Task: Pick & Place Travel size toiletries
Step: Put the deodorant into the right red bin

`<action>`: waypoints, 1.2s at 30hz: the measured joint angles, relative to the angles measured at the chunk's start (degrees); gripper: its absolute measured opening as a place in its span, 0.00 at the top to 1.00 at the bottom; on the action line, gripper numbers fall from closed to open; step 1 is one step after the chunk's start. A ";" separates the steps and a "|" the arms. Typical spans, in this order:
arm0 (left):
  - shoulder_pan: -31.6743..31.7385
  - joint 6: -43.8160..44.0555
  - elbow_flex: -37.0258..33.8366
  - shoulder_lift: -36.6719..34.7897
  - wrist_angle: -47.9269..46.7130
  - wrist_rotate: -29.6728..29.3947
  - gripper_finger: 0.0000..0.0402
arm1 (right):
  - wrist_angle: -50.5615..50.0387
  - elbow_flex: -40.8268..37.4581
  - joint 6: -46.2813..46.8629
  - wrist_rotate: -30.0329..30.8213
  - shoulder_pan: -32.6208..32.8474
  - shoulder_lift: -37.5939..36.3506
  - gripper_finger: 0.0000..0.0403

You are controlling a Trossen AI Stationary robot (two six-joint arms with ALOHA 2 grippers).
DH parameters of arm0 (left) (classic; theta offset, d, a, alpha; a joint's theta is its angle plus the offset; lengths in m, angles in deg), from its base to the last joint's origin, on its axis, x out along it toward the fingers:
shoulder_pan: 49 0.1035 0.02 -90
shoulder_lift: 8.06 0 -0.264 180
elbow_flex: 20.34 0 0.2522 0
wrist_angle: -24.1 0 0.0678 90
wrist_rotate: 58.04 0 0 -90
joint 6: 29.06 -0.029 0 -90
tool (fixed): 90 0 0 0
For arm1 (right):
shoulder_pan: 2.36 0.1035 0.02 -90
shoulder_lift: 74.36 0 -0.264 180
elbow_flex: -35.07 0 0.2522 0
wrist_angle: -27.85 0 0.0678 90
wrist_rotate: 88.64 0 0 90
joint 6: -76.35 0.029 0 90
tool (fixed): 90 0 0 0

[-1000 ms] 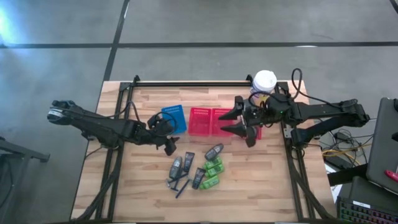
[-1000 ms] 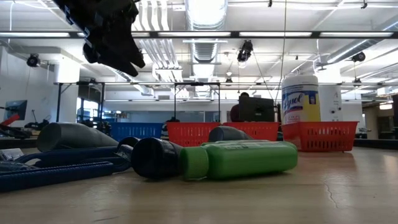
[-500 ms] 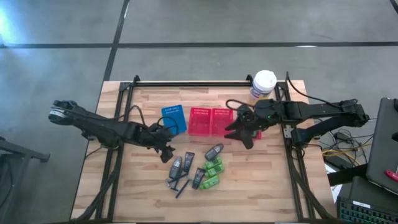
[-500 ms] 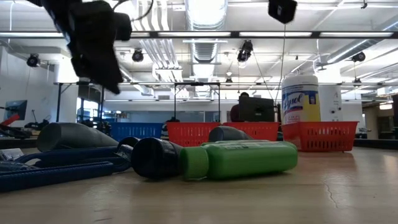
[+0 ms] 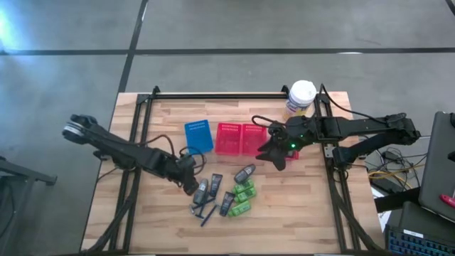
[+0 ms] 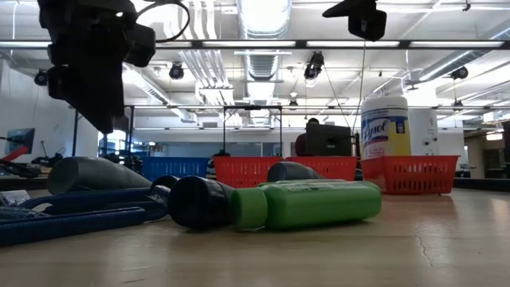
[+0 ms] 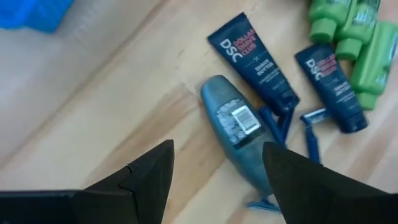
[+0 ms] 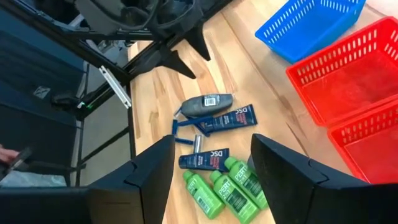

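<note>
Deodorant (image 7: 235, 127) lies just ahead of our wide-spread left gripper (image 7: 214, 171). We judge it light, stiff, smooth; we should pinch across its narrow middle. Right gripper (image 8: 211, 163) hangs wide too.

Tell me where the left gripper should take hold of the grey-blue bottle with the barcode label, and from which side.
Probably best: grip the grey-blue bottle across its labelled middle, coming straight down from above. It lies flat on the table, with bare wood along one flank, while the blue razors crowd its near end. The open left gripper hovers just beside it.
</note>
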State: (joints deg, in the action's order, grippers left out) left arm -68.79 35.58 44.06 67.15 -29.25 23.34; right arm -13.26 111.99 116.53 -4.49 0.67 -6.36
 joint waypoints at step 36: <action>1.35 10.27 16.10 24.14 -4.33 3.62 0.38 | -6.99 -0.07 -0.76 -0.02 2.36 0.16 0.37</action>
State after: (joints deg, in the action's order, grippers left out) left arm -67.44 45.84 60.16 91.28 -33.59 26.96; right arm -20.24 111.92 115.77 -4.51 3.03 -6.20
